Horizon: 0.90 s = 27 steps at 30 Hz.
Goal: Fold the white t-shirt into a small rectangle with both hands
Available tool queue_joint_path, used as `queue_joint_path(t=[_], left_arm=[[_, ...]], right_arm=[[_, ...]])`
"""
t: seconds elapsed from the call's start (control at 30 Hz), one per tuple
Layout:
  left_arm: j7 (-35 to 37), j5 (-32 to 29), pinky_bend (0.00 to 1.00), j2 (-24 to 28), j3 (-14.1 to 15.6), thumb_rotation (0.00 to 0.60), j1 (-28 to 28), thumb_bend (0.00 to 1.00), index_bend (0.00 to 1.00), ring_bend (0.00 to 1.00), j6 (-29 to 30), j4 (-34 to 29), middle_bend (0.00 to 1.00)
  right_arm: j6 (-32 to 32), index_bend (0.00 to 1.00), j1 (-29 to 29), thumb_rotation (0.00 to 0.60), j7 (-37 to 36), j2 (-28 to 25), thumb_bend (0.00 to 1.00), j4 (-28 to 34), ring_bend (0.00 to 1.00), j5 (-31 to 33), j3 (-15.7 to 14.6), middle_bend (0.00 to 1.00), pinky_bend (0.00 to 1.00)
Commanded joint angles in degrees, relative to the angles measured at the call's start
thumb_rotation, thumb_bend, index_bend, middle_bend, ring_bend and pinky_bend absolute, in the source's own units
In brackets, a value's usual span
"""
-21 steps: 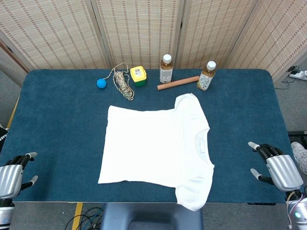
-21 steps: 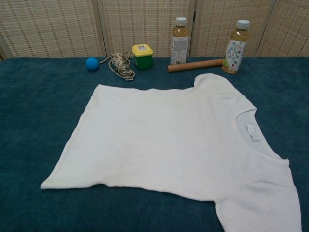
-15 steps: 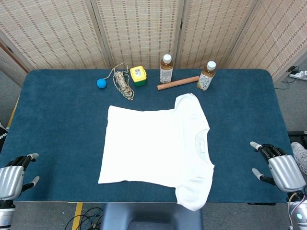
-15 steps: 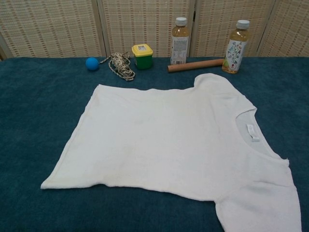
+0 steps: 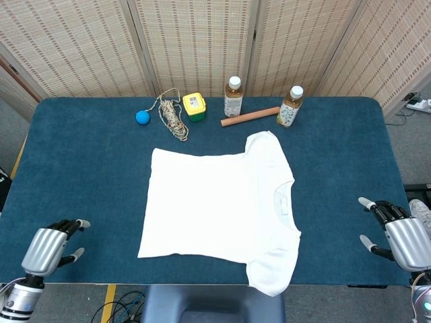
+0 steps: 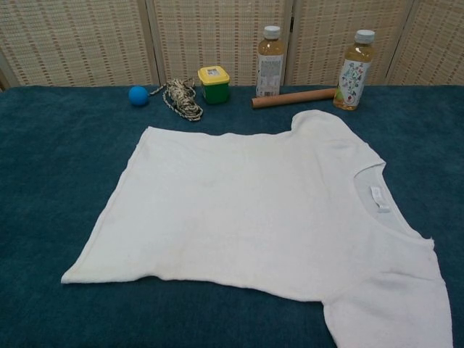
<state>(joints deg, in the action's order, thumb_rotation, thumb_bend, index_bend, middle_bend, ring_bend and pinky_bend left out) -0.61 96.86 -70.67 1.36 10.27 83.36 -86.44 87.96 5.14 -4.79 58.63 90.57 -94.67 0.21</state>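
t-shirt: white, spread flat at the middle of the table, collar toward the robot's right, hem toward its left; one sleeve points to the far edge, the other hangs slightly over the near edge. laid open like this, every edge is free for a first fold.
left hand: at the near-left corner of the table, well apart from the shirt's hem; fingers slightly curled and parted, holding nothing.
right hand: at the near-right edge, well apart from the collar; fingers parted, holding nothing.
hand placement: one on each side of the garment, likely so both can reach in together.
task stage: judged not yet begun; no fold shows in the cloth.
far row: blue ball, coiled rope, yellow-lidded tub, two bottles, wooden rod, all lined along the back edge, apart from the shirt, leaving the folding area free.
chest view: shows the shirt and far row only; neither hand appears.
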Motion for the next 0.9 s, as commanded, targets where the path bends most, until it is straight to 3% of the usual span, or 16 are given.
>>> queue_joint_path(t=[0.03, 0.47, 0.9], left_arm=[[0.8, 2.5, 0.75, -1.0, 1.1, 0.6, 2.2, 0.19, 0.4, 0.52, -2.3, 0.5, 0.56], [-1.7, 5.4, 0.92, -6.7, 2.6, 0.6, 8.5, 0.19, 0.43, 0.7, -11.2, 0.7, 0.75], [-7.9, 0.7, 0.93, -12.6, 2.2, 0.6, 11.5, 0.19, 0.43, 0.71, -18.6, 0.1, 0.76]], right_arm=[[0.1, 0.17, 0.0, 0.6, -0.1, 0.0, 0.24, 0.0, 0.27, -0.1, 0.0, 0.34, 0.32], [-0.2, 0.17, 0.2, 0.6, -0.2, -0.1, 0.24, 0.0, 0.27, -0.4, 0.0, 0.34, 0.32], [-0.3, 0.17, 0.0, 0.6, -1.1, 0.2, 0.24, -0.9, 0.27, -0.1, 0.0, 0.34, 0.32]])
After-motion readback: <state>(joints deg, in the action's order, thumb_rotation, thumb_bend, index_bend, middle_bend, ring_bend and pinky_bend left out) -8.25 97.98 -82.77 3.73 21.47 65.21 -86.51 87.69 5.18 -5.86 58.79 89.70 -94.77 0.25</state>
